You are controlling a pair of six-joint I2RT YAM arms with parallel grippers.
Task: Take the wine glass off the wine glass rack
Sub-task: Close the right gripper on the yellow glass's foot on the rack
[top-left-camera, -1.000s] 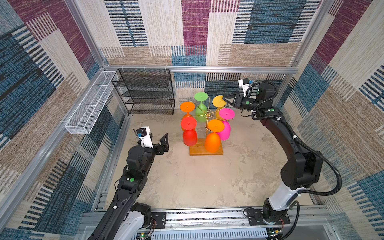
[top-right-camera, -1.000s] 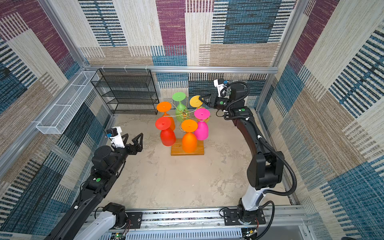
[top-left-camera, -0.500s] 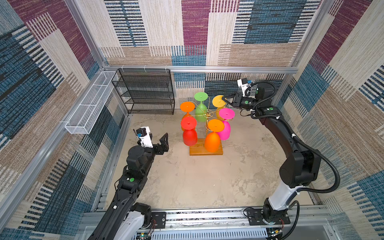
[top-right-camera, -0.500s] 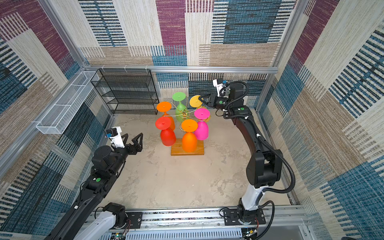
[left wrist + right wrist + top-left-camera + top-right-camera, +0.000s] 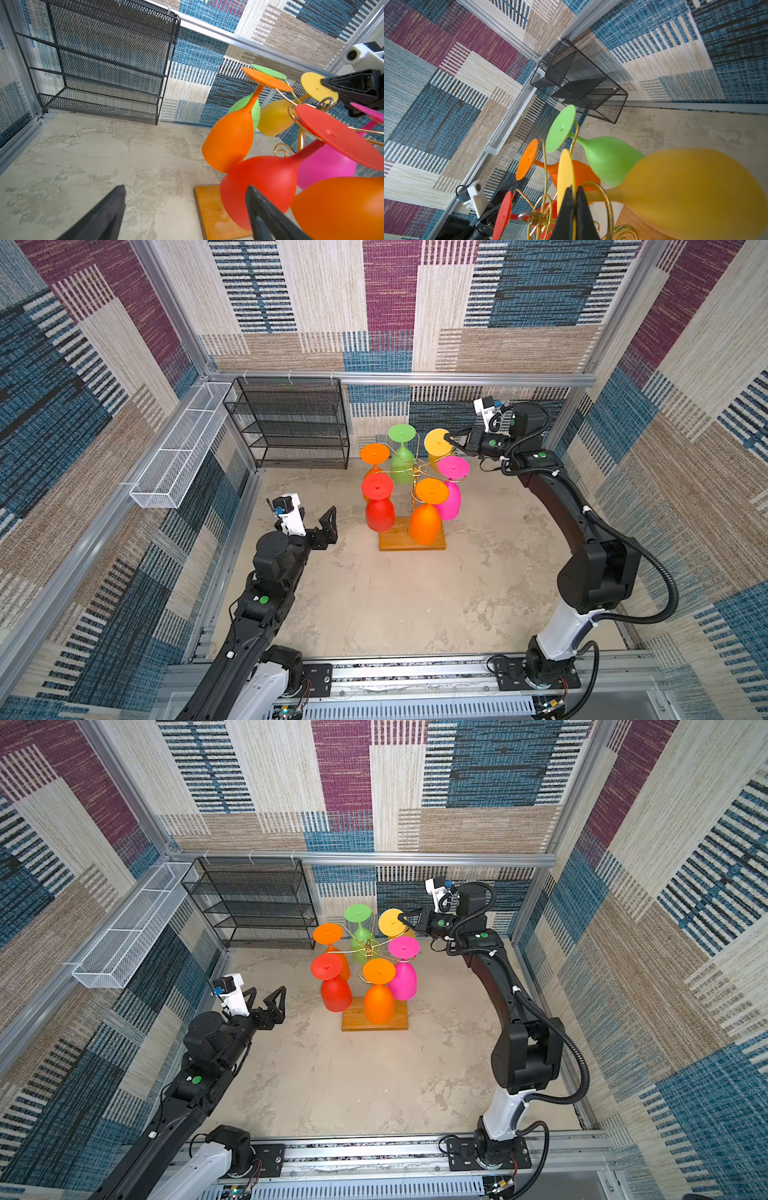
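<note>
The right gripper [image 5: 574, 190] is clenched on the flat foot of the yellow wine glass [image 5: 695, 193], one finger on each face of the disc, near its rim. The glass hangs bowl down, and its stem passes through a gold wire loop of the wine glass rack [image 5: 395, 540] right beside the fingertips. Just under these jaws sits the foot of the pink glass [image 5: 451, 499]. A little beyond them, the green glass [image 5: 608, 158] and an orange glass [image 5: 527, 160] hang on neighbouring arms. Past the rack's hub hangs the red glass [image 5: 259, 187].

The left gripper [image 5: 266, 998] is released, its jaws spread wide and grasping nothing. It is well apart from the rack, and the red glass is the nearest thing ahead of it.

Farthest from both grippers, the black mesh shelf [image 5: 291, 423] stands at the back wall and the white wire basket [image 5: 178, 456] hangs on the side wall.
</note>
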